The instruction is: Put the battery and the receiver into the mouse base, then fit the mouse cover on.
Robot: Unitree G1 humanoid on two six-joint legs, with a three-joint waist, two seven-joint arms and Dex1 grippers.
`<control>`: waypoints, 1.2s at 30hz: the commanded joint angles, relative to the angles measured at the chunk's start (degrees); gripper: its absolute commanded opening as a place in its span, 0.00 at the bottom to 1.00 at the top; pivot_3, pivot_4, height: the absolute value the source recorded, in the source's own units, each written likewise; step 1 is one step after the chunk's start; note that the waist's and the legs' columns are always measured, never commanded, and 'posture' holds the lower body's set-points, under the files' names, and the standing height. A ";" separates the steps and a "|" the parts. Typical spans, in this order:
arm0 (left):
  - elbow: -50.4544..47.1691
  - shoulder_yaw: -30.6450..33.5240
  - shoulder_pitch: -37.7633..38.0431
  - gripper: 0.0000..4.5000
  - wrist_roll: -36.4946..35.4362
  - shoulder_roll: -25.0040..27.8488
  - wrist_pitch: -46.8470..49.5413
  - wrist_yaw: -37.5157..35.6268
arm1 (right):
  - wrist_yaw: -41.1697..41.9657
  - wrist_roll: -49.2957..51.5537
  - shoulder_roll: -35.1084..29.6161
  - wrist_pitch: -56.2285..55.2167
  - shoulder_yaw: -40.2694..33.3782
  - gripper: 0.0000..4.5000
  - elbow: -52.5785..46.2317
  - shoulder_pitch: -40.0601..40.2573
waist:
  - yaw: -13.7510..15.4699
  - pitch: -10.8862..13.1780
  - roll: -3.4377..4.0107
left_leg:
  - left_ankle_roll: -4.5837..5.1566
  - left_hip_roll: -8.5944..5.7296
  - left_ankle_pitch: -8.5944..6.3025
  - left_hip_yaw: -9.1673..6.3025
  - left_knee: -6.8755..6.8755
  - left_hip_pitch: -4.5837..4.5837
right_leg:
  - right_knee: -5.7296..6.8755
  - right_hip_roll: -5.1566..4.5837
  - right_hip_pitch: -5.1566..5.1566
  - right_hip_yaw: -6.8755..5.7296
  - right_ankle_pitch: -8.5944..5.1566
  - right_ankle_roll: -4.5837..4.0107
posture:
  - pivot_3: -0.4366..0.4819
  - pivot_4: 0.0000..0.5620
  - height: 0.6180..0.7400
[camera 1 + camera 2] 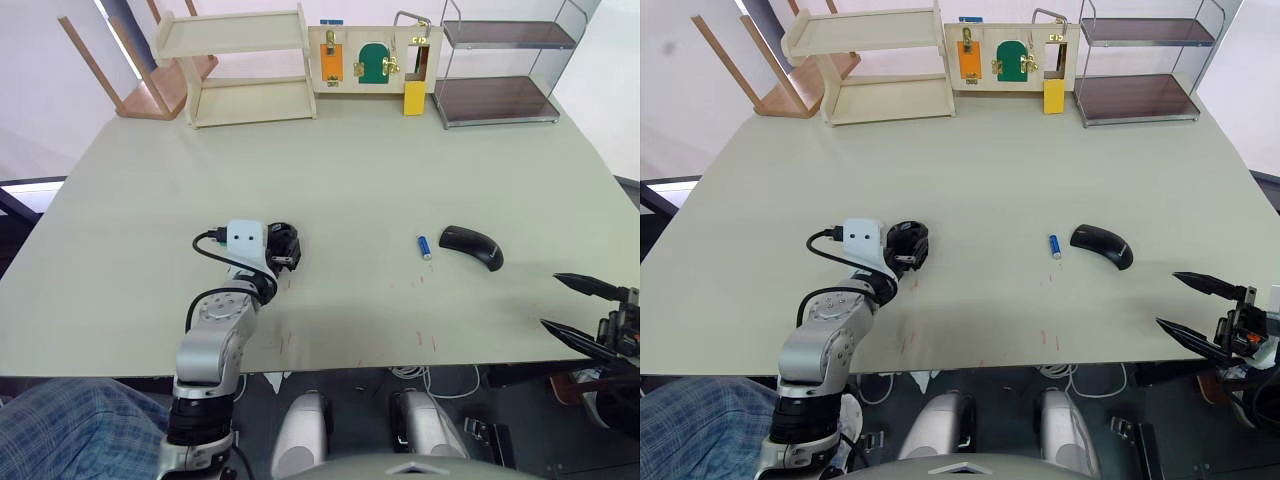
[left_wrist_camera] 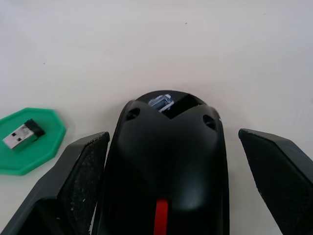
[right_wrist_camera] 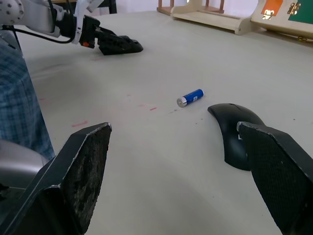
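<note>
Nothing assembled yet, by the look of it. Mouse base (image 2: 164, 171) sits on table (image 1: 350, 170) at near left, between the spread fingers of left tool (image 2: 171, 196), not gripped. Receiver (image 2: 23, 134) lies on green disc (image 2: 29, 142) just beside base. Battery (image 1: 424, 246) and mouse cover (image 1: 472, 246) lie side by side, right of centre. Right tool (image 1: 580, 310) released, empty, off near-right edge. All steps left: battery, receiver, cover. Shelves and latch board (image 1: 372, 58) at far edge, well clear; nothing blocks.
</note>
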 commanded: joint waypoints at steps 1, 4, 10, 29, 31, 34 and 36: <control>-1.19 -0.69 -0.63 1.00 0.71 -0.20 0.98 0.01 | 0.70 1.86 0.05 -0.65 -1.89 0.96 -1.46 -0.33 | 0.00 0.00 0.00 | 0.00 0.00 0.00 0.00 0.00 0.00 | 0.00 0.00 0.00 0.00 0.00 0.00 | 0.48 0.27 1.00; -1.66 -0.34 -0.41 1.00 0.76 -1.15 2.03 0.49 | 0.75 2.08 0.11 -0.58 -2.03 0.96 -1.54 -0.13 | 0.00 0.00 0.00 | 0.00 0.00 0.00 0.00 0.00 0.00 | 0.00 0.00 0.00 0.00 0.00 0.00 | 0.48 0.27 1.00; -2.08 0.32 0.06 1.00 1.12 -2.77 3.27 1.26 | -0.03 2.22 0.50 -0.30 -1.84 0.96 -2.77 0.37 | 0.08 0.00 0.00 | 0.00 -0.02 0.00 -0.01 0.00 -0.01 | 0.00 -0.02 0.00 0.00 0.01 0.00 | 0.48 0.27 1.00; -3.09 -2.53 -0.83 0.65 1.12 6.86 0.19 -10.95 | -3.11 2.66 1.56 0.46 -1.67 1.00 -6.77 1.68 | 0.00 0.00 0.01 | 0.00 -0.02 0.00 -0.02 0.00 -0.01 | 0.02 -0.01 0.00 0.00 -0.01 -0.03 | 0.48 0.27 1.00; -3.06 -3.78 -1.70 0.65 0.50 9.39 -0.69 -15.11 | -3.63 2.73 1.70 0.47 -1.80 1.00 -7.57 2.02 | -0.01 0.00 0.00 | 0.00 -0.02 0.00 0.00 0.00 -0.01 | 0.02 -0.03 0.00 0.00 -0.02 -0.04 | 0.48 0.27 1.00; -1.93 -5.63 -3.74 0.65 -0.33 12.44 -2.73 -20.87 | -4.55 2.75 2.01 0.39 -1.82 1.00 -8.80 2.69 | 0.13 0.00 0.00 | 0.00 -0.02 0.00 -0.02 0.00 -0.01 | 0.02 -0.03 0.00 -0.02 -0.10 -0.18 | 0.48 0.27 1.00; -0.66 -7.96 -5.80 0.65 -0.67 14.57 -4.81 -26.15 | -5.25 2.81 2.33 0.47 -1.76 1.00 -9.82 3.14 | 0.16 0.00 0.00 | 0.00 -0.02 0.00 -0.02 0.01 -0.02 | 0.02 -0.03 0.00 -0.02 -0.10 -0.18 | 0.48 0.27 1.00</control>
